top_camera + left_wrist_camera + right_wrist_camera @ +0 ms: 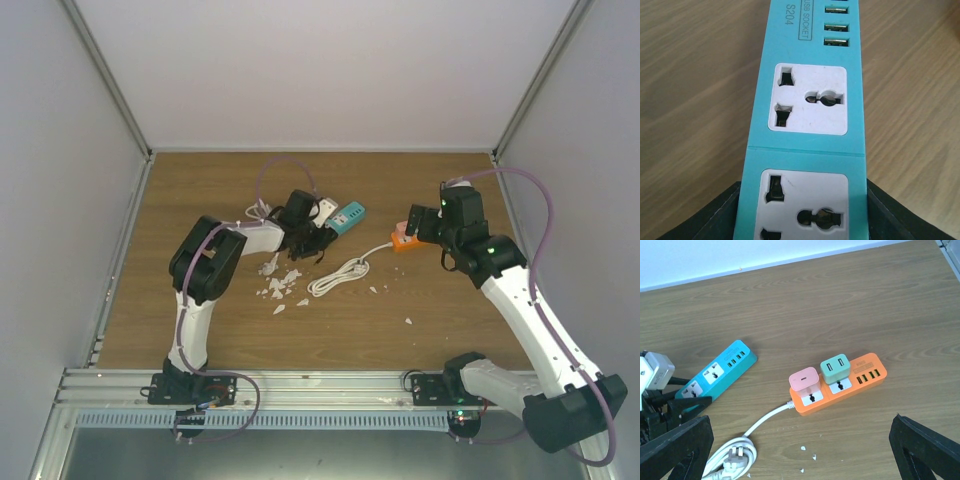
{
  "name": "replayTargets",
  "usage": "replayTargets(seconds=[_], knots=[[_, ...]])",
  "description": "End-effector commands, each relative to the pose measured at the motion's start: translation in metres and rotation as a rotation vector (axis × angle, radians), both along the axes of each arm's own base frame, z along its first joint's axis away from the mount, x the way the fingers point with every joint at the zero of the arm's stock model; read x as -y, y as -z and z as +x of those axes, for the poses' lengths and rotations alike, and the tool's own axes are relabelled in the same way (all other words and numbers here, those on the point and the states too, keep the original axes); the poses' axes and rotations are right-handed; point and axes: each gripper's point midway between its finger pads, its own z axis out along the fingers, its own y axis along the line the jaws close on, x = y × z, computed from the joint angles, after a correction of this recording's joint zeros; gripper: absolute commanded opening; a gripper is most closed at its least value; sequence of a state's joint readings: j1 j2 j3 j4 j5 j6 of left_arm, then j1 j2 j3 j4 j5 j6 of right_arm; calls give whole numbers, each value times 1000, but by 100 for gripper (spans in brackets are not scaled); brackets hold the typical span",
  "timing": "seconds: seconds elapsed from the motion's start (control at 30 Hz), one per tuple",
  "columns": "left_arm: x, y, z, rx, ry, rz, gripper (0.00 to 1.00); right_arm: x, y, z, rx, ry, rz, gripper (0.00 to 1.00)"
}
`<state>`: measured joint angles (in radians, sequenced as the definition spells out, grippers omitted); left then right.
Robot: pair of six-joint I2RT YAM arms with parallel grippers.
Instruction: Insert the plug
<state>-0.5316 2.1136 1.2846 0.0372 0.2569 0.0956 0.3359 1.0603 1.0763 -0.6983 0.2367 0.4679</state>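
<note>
On the wooden desk (840,300), toward its near edge, the small white plug (734,460) is seen lying loose at the end of its coiled white cable (765,420). Beyond it, the right gripper (801,418) is held wide apart near the orange plastic power strip (850,390). Toward the far edge, the left gripper (803,185) is clamped on the sides of the teal plastic power strip (805,155).

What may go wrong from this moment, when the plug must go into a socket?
1. The left gripper holds the blue power strip only at one end; it may swing when pushed.
2. The white cable lies coiled near the orange power strip; the open right gripper may snag it.
</note>
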Motion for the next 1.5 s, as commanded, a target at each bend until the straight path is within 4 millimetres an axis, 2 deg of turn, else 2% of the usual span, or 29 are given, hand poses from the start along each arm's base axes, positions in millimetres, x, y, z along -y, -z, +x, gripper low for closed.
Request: replayTargets(seconds=[0.0, 0.17, 0.57, 0.63, 0.67, 0.73, 0.8, 0.87, 1.03, 1.13, 1.23, 1.3, 1.37, 1.43, 1.47], knots=[[1, 37, -42, -148, -17, 41, 37, 3, 5, 1, -4, 3, -4, 100], [-6, 47, -64, -183, -16, 60, 37, 3, 6, 0, -8, 3, -4, 100], [1, 46, -105, -156, 45, 55, 34, 0, 8, 1, -16, -11, -2, 100], [-2, 42, -102, -150, 7, 43, 40, -1, 8, 2, -16, -18, 0, 100], [-2, 37, -98, -133, -6, 40, 51, -2, 10, 2, -19, -21, 1, 100], [-1, 19, -91, -82, -12, 17, 62, -3, 12, 2, -26, -24, -1, 100], [0, -7, -83, -21, -21, -40, 75, -3, 18, 3, -43, -25, -4, 100], [0, -41, -74, 43, -26, -111, 98, -5, 25, 4, -66, -32, -7, 100], [-12, -127, -47, 246, -59, -248, 99, -20, 38, 9, -110, -104, 11, 100], [-48, -162, -19, 324, -157, -303, 99, -34, 47, 11, -129, -175, 44, 100], [-87, -184, 4, 362, -240, -358, 99, -46, 59, 12, -159, -223, 51, 100], [-108, -192, 17, 371, -292, -374, 99, -61, 67, 10, -190, -274, 51, 99], [-121, -194, 23, 379, -308, -374, 99, -85, 69, 6, -201, -340, 26, 99], [-129, -192, 26, 383, -321, -369, 99, -118, 61, -6, -173, -414, -55, 98], [-132, -191, 27, 382, -320, -370, 99, -128, 53, -9, -137, -412, -116, 97]])
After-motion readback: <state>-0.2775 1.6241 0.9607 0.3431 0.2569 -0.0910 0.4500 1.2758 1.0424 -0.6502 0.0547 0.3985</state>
